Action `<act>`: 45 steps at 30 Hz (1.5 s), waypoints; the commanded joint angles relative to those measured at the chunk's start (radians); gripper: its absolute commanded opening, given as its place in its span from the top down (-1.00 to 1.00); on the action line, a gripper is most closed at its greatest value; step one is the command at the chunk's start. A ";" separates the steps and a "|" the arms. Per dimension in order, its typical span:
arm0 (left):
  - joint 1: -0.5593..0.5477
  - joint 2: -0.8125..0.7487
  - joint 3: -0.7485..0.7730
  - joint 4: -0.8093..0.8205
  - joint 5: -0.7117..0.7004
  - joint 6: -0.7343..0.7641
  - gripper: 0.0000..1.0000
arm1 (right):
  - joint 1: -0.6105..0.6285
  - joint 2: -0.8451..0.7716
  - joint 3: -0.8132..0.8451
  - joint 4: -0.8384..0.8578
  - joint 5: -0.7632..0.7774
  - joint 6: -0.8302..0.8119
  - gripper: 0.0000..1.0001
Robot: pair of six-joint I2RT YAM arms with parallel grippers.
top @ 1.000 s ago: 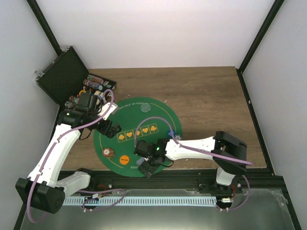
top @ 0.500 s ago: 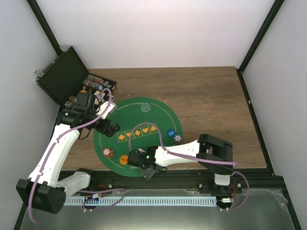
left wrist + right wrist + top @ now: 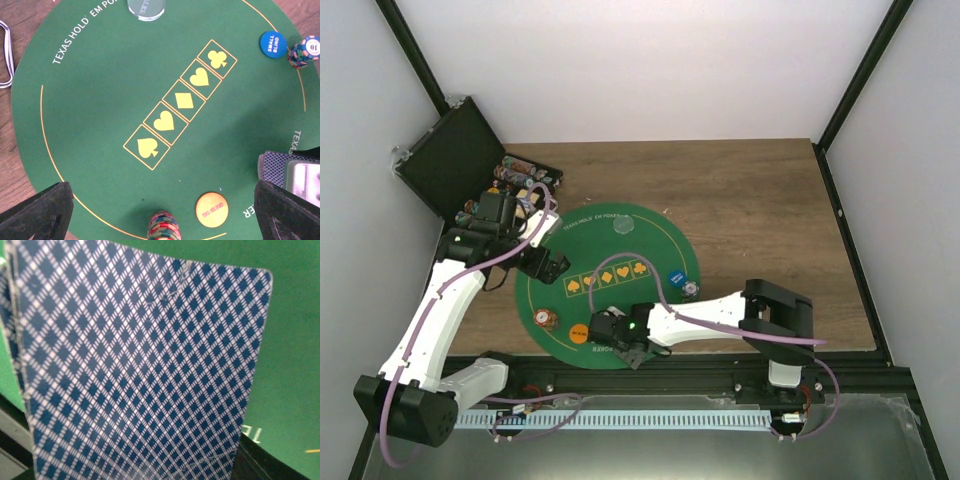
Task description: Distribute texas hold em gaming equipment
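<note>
A blue diamond-backed stack of playing cards fills the right wrist view, tilted above the green mat. My right gripper is at the mat's near edge, shut on these cards; its fingers are hidden behind them. Just to its left lies the orange big-blind disc, then a short chip stack. My left gripper hovers open over the mat's left side, holding nothing. A blue small-blind disc and another chip stack sit at the right.
A clear round disc lies at the mat's far edge. An open black case with rows of chips stands at the back left. Bare wooden table stretches to the right. A metal loop lies left of the mat.
My right gripper has slid left along the mat's near edge toward the orange disc and has closed. The left arm has barely moved.
</note>
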 commanded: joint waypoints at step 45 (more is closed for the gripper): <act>0.020 -0.044 -0.304 0.299 0.984 -0.434 0.31 | -0.134 -0.273 0.195 0.271 0.268 -0.783 -0.08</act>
